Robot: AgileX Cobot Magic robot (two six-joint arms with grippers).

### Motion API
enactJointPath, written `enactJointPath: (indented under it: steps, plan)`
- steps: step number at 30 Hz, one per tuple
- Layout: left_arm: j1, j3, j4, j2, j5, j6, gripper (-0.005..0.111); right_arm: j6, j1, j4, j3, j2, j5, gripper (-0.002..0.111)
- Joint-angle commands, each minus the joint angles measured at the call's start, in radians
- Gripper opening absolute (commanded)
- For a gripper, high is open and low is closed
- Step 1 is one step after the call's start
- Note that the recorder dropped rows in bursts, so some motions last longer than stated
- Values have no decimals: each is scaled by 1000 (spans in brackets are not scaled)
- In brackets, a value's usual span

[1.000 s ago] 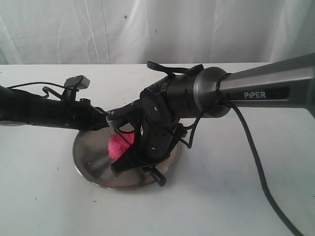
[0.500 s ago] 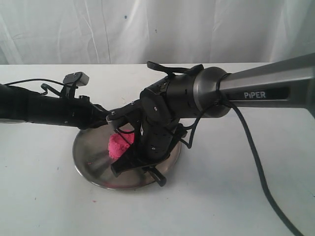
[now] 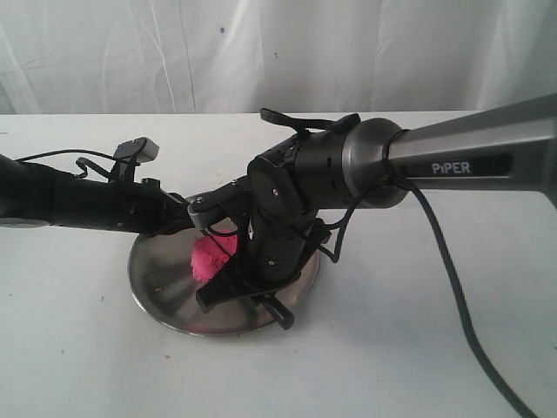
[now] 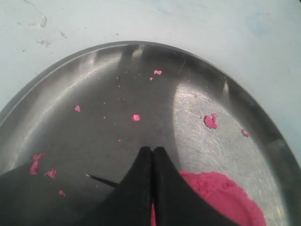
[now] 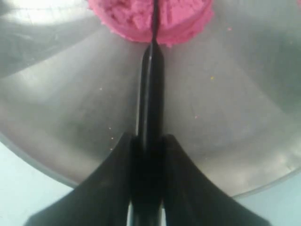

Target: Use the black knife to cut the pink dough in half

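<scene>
Pink dough (image 5: 151,19) lay straight ahead of the right gripper (image 5: 146,155), clamped on the black knife (image 5: 150,94); blade centred across it.

In the exterior view the bulky black right gripper (image 3: 261,261) covers the right side of the bright pink dough lump (image 3: 207,259) and most of the slim black knife (image 3: 277,312). The left wrist view's edge crops the dough, and the left gripper's fingertips (image 4: 153,155) conceal its middle.
</scene>
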Motion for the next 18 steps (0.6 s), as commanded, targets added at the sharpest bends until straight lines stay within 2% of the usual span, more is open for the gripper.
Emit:
enactJointPath:
  steps: [1,18]
  plan:
    - [-4,5,19,9,-5,2,0,-12,-2,0,4,0,-2,0]
    - [-4,5,12,-7,-32,2,0,-12,-2,0,4,0,6,0]
